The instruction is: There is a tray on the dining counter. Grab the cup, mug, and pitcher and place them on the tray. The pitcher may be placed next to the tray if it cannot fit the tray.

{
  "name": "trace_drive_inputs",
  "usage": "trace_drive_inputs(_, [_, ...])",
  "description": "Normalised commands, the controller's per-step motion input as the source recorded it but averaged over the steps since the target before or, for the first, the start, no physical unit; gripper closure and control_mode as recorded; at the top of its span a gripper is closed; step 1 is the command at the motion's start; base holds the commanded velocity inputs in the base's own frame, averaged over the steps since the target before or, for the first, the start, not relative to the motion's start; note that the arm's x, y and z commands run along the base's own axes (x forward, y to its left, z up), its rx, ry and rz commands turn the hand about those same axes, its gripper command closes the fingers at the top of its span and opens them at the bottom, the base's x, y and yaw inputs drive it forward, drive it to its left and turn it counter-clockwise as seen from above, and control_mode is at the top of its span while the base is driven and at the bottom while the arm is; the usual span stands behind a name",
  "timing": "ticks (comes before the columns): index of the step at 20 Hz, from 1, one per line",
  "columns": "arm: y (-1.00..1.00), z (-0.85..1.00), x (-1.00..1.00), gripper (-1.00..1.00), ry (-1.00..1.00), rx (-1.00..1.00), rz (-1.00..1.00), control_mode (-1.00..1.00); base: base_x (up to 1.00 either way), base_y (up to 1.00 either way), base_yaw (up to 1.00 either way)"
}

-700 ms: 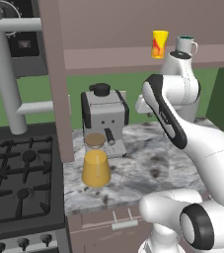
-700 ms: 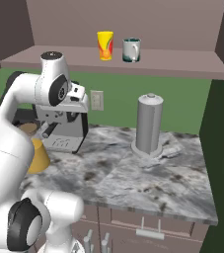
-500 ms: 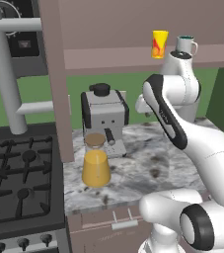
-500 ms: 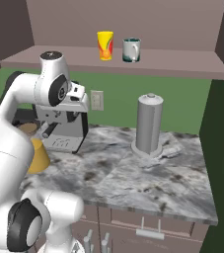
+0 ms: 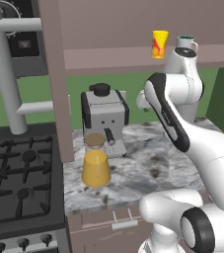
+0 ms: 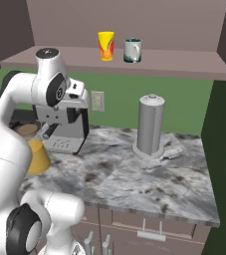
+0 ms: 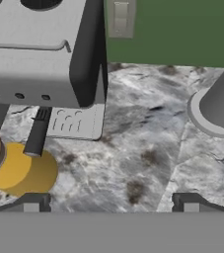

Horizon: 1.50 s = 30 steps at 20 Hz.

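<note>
The yellow cup (image 5: 159, 44) (image 6: 106, 46) stands on a high wall shelf. Just right of it is the white mug (image 6: 132, 50) with a teal inside, partly behind my arm in the left base view (image 5: 187, 41). The glass pitcher (image 5: 95, 163) (image 7: 19, 168) with orange contents sits on the marbled worktop in front of the coffee machine. My gripper (image 7: 111, 201) is open and empty. It hovers over the worktop, right of the pitcher and well apart from it. The tray and the dining counter are out of view.
A grey coffee machine (image 5: 105, 118) (image 7: 44, 54) stands behind the pitcher. A tall grey cylinder (image 6: 151, 124) (image 7: 222, 104) stands on the worktop's right part. A black stove (image 5: 19, 183) lies left of the worktop. The shelf (image 6: 174, 62) runs above.
</note>
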Motion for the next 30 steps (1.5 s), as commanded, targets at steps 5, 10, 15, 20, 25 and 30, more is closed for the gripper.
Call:
trace_drive_inputs(5, [0.0,0.2,0.0,-1.0,-0.1,0.01,-0.05,-1.0,0.0,0.0,0.0])
trace_drive_inputs(10, [0.0,0.25,0.0,-1.0,-0.11,0.06,-0.16,-1.0,0.0,0.0,0.0])
trace_drive_inputs(15, [-0.04,0.17,0.0,-1.0,-0.16,0.18,-0.28,-1.0,0.0,0.0,0.0])
trace_drive_inputs(20, [-0.11,0.23,-0.04,-1.0,-0.18,0.25,-0.28,-1.0,0.0,0.0,0.0])
trace_drive_inputs(25, [-0.08,0.21,-0.05,-1.0,-0.17,0.25,-0.28,-1.0,0.0,0.0,0.0])
trace_drive_inputs(30, [-0.01,0.14,-0.04,-1.0,-0.18,0.22,-0.31,-1.0,0.0,0.0,0.0])
